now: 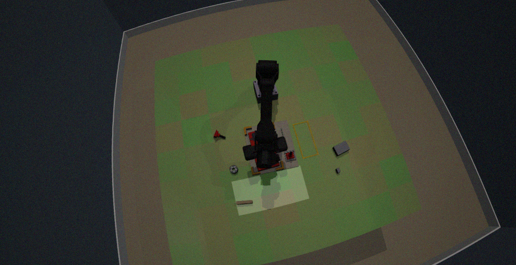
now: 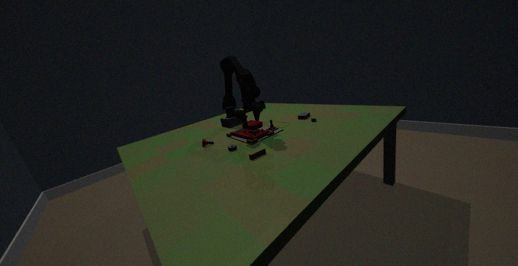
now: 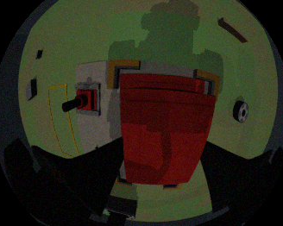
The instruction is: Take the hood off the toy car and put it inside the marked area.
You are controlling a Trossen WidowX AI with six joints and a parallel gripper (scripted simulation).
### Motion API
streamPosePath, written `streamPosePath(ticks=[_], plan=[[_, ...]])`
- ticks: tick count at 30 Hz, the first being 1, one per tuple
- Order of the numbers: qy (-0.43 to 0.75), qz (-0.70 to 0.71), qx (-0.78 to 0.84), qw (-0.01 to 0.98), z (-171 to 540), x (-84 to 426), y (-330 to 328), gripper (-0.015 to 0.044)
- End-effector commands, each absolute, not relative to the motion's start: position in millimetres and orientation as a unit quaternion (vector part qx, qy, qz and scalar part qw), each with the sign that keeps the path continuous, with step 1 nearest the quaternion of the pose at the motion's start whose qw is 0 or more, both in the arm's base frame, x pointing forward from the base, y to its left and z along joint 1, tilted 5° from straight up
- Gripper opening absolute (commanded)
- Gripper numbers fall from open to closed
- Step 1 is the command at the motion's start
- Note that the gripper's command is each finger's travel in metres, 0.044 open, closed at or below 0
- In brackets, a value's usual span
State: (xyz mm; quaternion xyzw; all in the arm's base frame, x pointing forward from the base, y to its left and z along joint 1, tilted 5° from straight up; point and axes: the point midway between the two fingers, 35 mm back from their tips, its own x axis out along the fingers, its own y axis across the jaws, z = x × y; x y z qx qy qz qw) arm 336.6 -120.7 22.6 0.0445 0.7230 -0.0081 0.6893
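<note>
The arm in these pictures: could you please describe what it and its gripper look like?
The arm is matte black throughout, built of blocky, rounded links with no visible cables or markings. It rises from a pale grey base block. A wider boxy black wrist housing tapers into the gripper, whose two dark fingers appear as plain black slabs at the wrist view's lower edges.

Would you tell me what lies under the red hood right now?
The claw grips the red hood; around it show the grey base plate and orange corner marks. The car beneath is covered.
</note>
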Motion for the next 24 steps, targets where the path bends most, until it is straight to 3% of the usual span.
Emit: streamPosePath(ticks=[1, 10, 24], plan=[[0.719, -0.008, 0.042, 0.694, 40, 340, -123, 0.0000], [0.720, -0.010, 0.044, 0.693, 56, 340, -120, 0.0000], [0.718, -0.009, 0.044, 0.694, 64, 349, -50, 0.0000]])
